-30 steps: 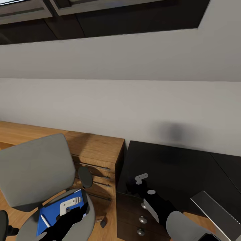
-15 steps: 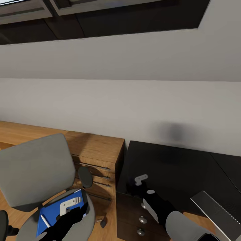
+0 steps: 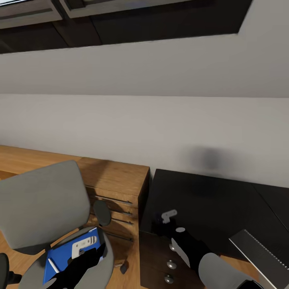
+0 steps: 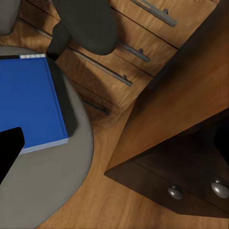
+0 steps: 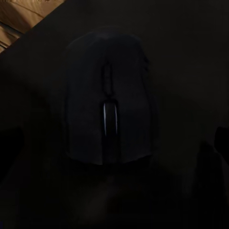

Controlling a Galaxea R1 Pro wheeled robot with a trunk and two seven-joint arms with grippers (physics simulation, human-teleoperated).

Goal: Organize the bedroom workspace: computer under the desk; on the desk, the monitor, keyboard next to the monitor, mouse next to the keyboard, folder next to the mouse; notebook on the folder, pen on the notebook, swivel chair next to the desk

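One blue folder [image 3: 66, 257] lies flat on the chair [image 3: 44, 204] seat, a thin white pen [image 3: 52, 265] on its near edge. The left gripper [image 3: 82, 245] hangs above it; I cannot tell how its jaws stand. One black mouse [image 5: 109, 117] sits near the desk's [image 3: 216, 200] left front corner, between the right gripper's [image 3: 168, 215] spread fingers. Three round knobs [image 3: 171, 263] line the drawers below. A wooden drawer unit [image 3: 116, 188] abuts the desk.

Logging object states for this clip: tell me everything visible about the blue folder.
The folder is a thin, flat, bright blue rectangle with a matte look and a pale edge strip. It lies flat on the grey seat of the swivel chair, closed. A short whitish pen rests on it. The left gripper hangs over it and hides part of it; whether it touches cannot be told.
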